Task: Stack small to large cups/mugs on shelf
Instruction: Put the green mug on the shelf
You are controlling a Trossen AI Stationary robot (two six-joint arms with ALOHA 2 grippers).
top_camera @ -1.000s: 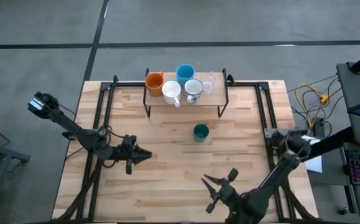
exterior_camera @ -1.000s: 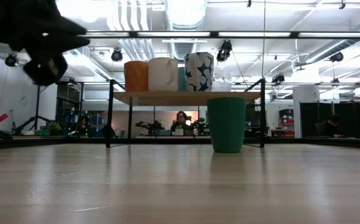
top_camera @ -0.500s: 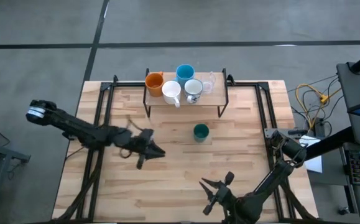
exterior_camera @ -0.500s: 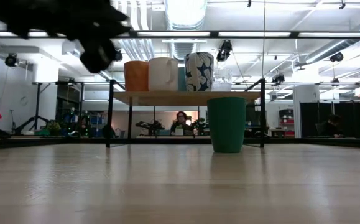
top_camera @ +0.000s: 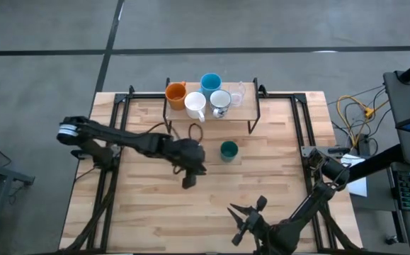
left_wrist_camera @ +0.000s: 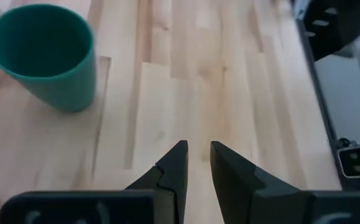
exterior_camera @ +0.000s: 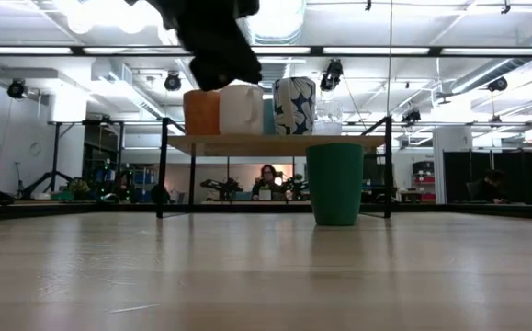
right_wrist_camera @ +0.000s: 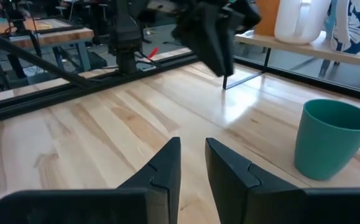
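The dark green cup [top_camera: 228, 149] stands upright on the table in front of the shelf [top_camera: 251, 106]; it also shows in the left wrist view [left_wrist_camera: 43, 56] and the right wrist view [right_wrist_camera: 329, 138]. On the shelf stand the orange [top_camera: 175, 93], light blue [top_camera: 210, 83], white [top_camera: 195, 104] and grey-white patterned [top_camera: 220, 101] mugs and the clear glass [top_camera: 237, 93]. My left gripper [top_camera: 190, 174] hovers above the table, left of and nearer than the green cup, fingers [left_wrist_camera: 180, 163] close together and empty. My right gripper [top_camera: 246, 216] waits near the front edge, slightly open and empty.
Black metal rails [top_camera: 300, 127] run along the table's left and right sides. Bare wood [top_camera: 275, 177] lies around the green cup and between the two grippers. People and equipment show in the room beyond the table [exterior_camera: 267, 179].
My left gripper has swept from the table's left side toward the right and slightly far, coming close to the green cup. The cups and mugs have not moved.
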